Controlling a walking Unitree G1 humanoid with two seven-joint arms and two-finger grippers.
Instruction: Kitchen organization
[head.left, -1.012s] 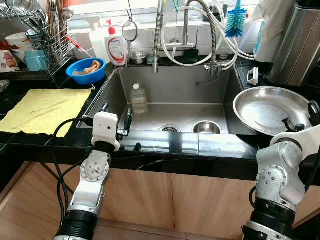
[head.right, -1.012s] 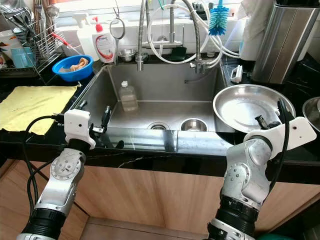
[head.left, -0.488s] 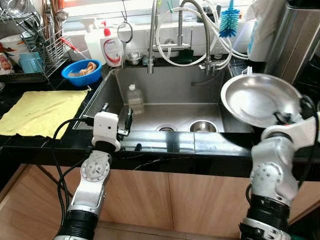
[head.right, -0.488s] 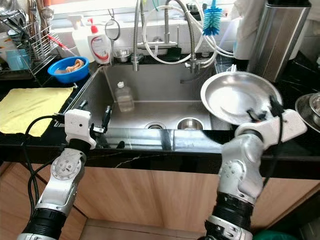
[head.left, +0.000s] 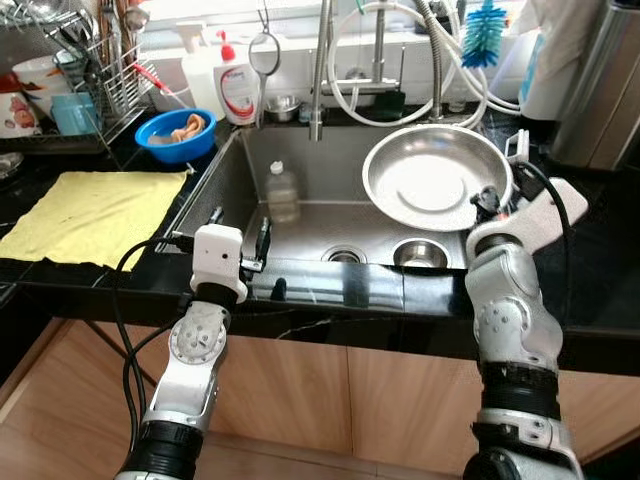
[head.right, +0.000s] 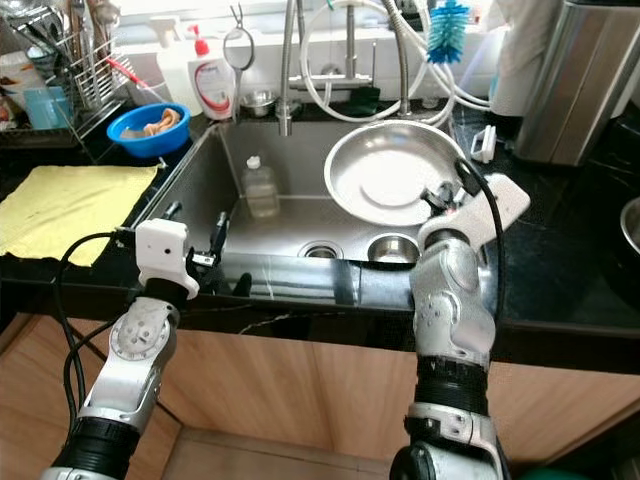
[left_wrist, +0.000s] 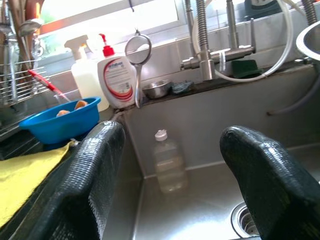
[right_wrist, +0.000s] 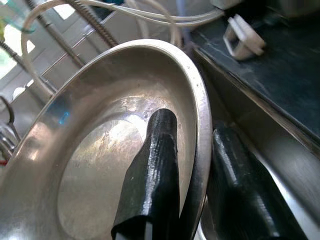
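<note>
A wide steel pan (head.left: 430, 180) hangs tilted over the right half of the sink (head.left: 230, 190). My right gripper (head.left: 487, 202) is shut on the pan's near right rim; in the right wrist view one finger (right_wrist: 150, 185) lies inside the pan (right_wrist: 95, 150) and the other outside it. My left gripper (head.left: 240, 228) stands open at the sink's front left edge with nothing between its fingers (left_wrist: 85, 185). Beyond it, a clear plastic bottle (left_wrist: 169, 165) stands upright on the sink floor by the back wall. A small steel bowl (head.left: 420, 255) sits in the sink beside the drain (head.left: 343, 255).
A yellow cloth (head.left: 95, 215) lies on the black counter at left, with a blue bowl (head.left: 175, 137) and a dish rack (head.left: 90, 70) behind it. Soap bottles (head.left: 238, 90), a faucet with hoses (head.left: 320, 70) and a blue brush (head.left: 485, 45) line the back. A steel canister (head.left: 600, 90) stands far right.
My right arm has carried the steel pan leftward from over the right counter to above the sink. The left arm has stayed put. The camera has shifted a little.
</note>
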